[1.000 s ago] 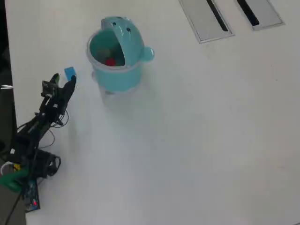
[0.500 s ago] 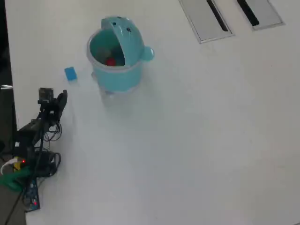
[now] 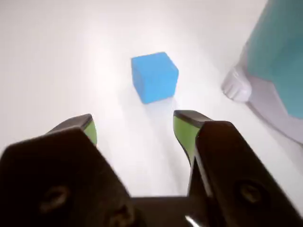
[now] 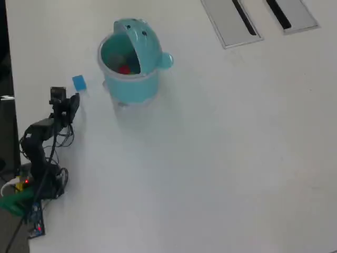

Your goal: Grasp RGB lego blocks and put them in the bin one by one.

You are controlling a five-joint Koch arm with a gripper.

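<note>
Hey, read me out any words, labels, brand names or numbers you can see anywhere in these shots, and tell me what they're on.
None can be read. The blue block, the bin, the claw and the grey slotted panels show no print. The small dark dots on the bin's lid are marks, not letters.

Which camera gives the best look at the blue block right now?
The wrist view: the blue block sits in the upper middle of the frame, its top and side faces clear, lying on the table just ahead of the open tool. The overhead view shows it only as a tiny blue square between the tool and the bin.
</note>
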